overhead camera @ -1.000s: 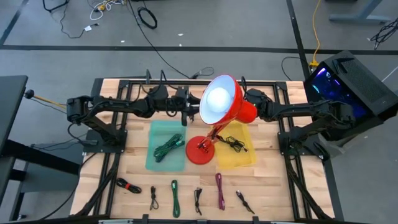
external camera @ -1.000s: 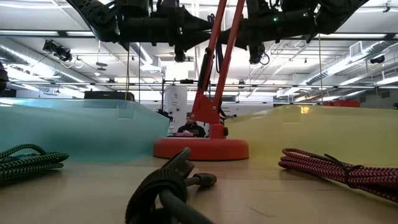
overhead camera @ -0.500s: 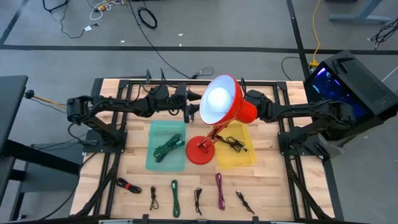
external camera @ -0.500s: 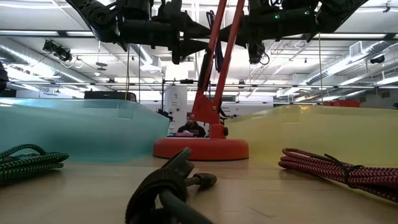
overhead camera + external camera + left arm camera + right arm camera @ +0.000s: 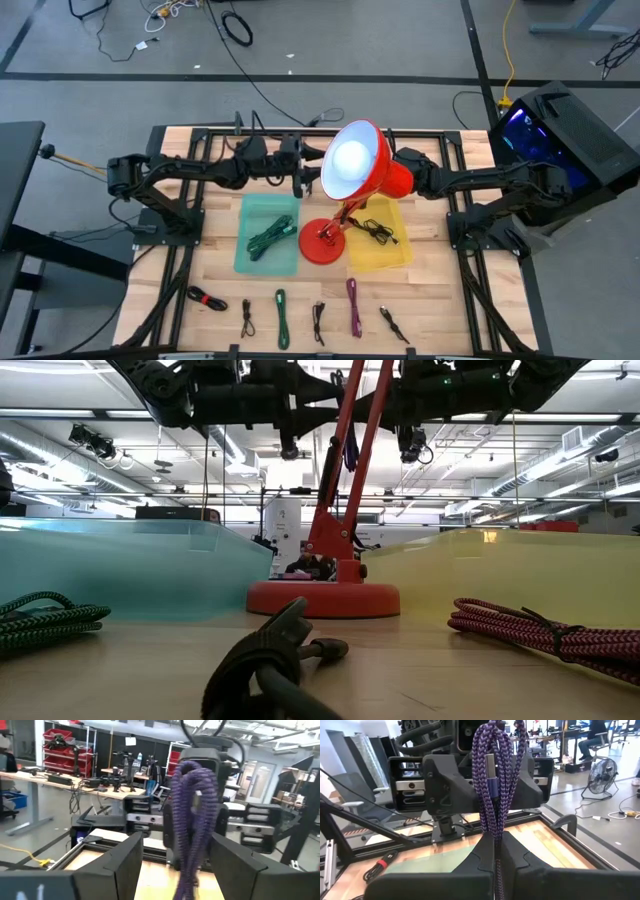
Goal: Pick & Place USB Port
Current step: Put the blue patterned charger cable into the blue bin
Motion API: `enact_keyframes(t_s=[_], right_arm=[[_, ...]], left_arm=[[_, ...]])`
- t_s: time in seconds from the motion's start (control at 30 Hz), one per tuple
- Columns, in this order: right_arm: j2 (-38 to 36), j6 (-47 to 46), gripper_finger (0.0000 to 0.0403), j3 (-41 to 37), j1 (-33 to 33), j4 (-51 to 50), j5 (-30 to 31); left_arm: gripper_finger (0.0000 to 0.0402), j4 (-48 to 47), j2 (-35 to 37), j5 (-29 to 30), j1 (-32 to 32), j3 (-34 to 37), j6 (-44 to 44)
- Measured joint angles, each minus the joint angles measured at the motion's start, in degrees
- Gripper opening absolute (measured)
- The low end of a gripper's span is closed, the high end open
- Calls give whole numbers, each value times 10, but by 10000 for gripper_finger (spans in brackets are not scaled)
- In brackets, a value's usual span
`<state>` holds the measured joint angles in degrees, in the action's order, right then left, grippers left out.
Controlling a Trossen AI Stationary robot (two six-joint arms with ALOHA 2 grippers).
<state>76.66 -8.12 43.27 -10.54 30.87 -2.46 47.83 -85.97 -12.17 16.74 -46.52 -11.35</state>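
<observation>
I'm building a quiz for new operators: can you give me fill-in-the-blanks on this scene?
1. The right gripper is shut on a ___ braided cable.
2. The left gripper has its jaws ___.
3. The black cable lies in the ___ tray.
Missing words: purple; open; yellow.

A red lamp (image 5: 355, 175) stands between both trays, blocking part of the high view.

The wooden table (image 5: 430, 300) carries a teal tray (image 5: 268, 234) and a yellow tray (image 5: 380, 235) side by side, with the round base of a red lamp (image 5: 322, 246) between them. Along the near edge lie six bundled cables in a row: red-black (image 5: 207, 298), black (image 5: 247, 317), green (image 5: 282, 316), black (image 5: 318, 321), magenta (image 5: 354, 305) and black (image 5: 392, 324).
</observation>
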Motion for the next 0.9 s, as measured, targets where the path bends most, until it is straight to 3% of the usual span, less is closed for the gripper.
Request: enact_keyframes(t_s=[0.17,0.37,0.4,0.57,0.9], right_arm=[[0,0,2,0,7,0,0],[0,1,2,0,7,0,1],[0,0,2,0,6,0,2],[0,1,6,0,6,-5,2],[0,2,73,0,2,-20,2]], left_arm=[[175,12,0,-7,-9,0,-2],[28,18,0,1,-16,0,0],[20,18,0,7,-16,0,0],[18,16,0,18,-16,0,0],[18,-36,1,31,-12,0,5]])
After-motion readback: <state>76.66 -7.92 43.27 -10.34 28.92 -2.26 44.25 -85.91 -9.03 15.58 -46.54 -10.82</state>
